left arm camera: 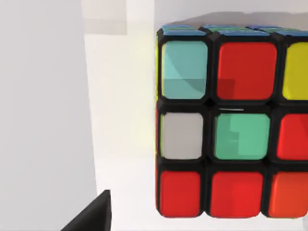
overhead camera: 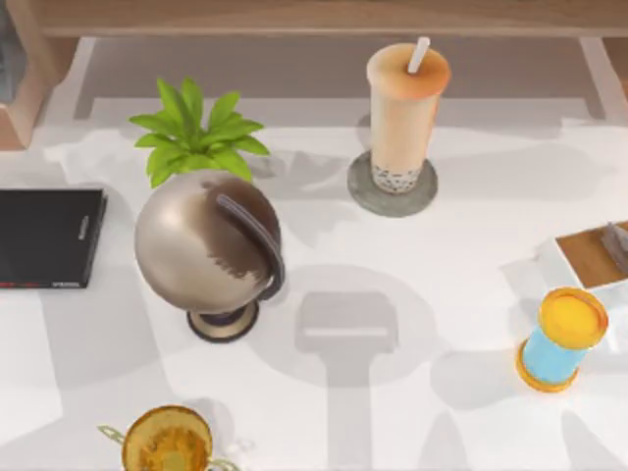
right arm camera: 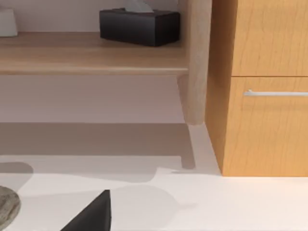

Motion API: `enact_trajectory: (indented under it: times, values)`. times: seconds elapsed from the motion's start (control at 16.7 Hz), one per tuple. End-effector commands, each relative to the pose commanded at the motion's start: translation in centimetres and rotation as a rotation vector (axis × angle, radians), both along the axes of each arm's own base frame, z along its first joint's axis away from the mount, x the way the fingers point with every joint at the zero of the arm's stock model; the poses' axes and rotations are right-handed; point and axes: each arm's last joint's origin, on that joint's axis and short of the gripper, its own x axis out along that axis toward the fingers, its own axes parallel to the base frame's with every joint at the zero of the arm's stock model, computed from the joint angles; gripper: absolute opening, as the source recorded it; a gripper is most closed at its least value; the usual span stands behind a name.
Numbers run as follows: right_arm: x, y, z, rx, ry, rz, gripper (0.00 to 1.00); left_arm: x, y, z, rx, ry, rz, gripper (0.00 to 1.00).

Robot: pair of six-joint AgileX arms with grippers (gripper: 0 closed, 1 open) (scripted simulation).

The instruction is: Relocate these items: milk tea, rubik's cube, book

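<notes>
While my left wrist view faced the rubik's cube (left arm camera: 231, 120), I judged it rigid, light, best pinched across opposite flat faces; claw state: cannot tell.

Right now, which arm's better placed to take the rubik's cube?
Left, probably. The rubik's cube sits close and square in front of the left wrist camera, while the right wrist view faces a wooden cabinet and a shelf.
</notes>
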Motion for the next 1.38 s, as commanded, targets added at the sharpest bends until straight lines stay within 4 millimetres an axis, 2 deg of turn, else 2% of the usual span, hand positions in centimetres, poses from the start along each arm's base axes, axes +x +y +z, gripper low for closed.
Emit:
enact_trajectory:
  times: [0.24,0.54,0.78,1.14,1.38]
  values:
    - [0.0,0.0,0.0,0.000,0.000,0.000,1.00,0.0,0.5,-0.6,-0.003,0.004,0.003,1.00]
    - [0.0,0.0,0.0,0.000,0.000,0.000,1.00,0.5,1.7,-3.8,-0.002,0.004,0.001,1.00]
    - [0.0,0.0,0.0,0.000,0.000,0.000,1.00,1.2,0.7,-5.5,-0.002,0.003,-0.001,1.00]
    - [0.0,0.0,0.0,0.000,0.000,0.000,1.00,1.4,0.1,-5.8,-0.002,0.003,0.000,1.00]
    - [0.0,0.0,0.0,0.000,0.000,0.000,1.00,1.4,0.1,-5.8,-0.002,0.003,0.000,0.70]
